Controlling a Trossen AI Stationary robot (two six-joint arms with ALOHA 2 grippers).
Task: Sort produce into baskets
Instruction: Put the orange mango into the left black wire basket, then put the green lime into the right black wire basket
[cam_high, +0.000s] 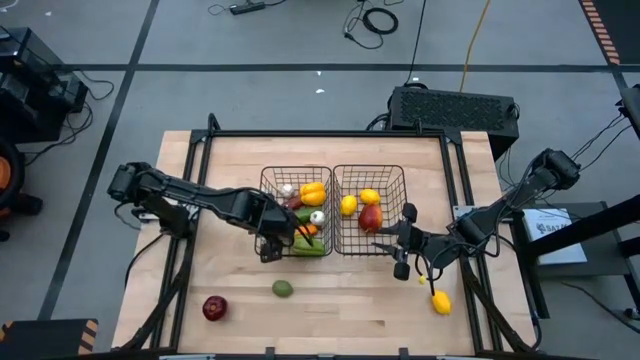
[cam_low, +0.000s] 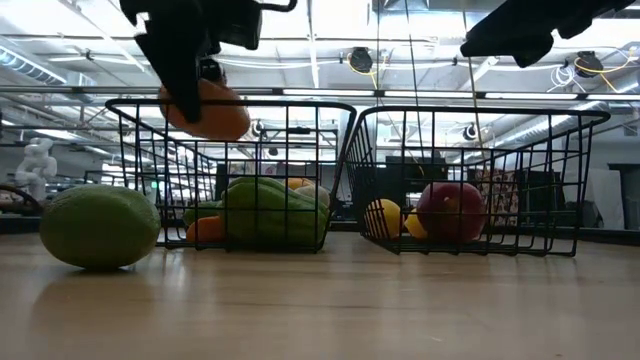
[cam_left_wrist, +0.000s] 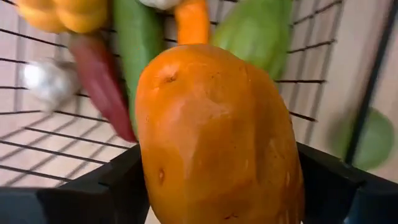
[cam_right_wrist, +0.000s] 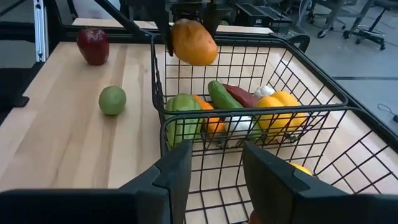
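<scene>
**Orange pepper held above the left basket**

The left gripper has its jaws clamped on an orange pepper. The pepper hangs in the air over the near corner of the left basket, above its rim and clear of the produce inside. In the low view the orange pepper sits at the level of the basket's top wire.

The left basket holds a yellow pepper, a green pepper, a cucumber, a dark red pepper and two white garlic bulbs. The right basket, just beside the left one, holds two lemons and a mango.

The right gripper hovers at the right end of the right basket. Its jaws stand slightly apart and hold nothing.

Loose on the desk, a green lime lies in front of the left basket. A red apple lies near the front left corner. A lemon lies near the front right, beside the right arm.
</scene>
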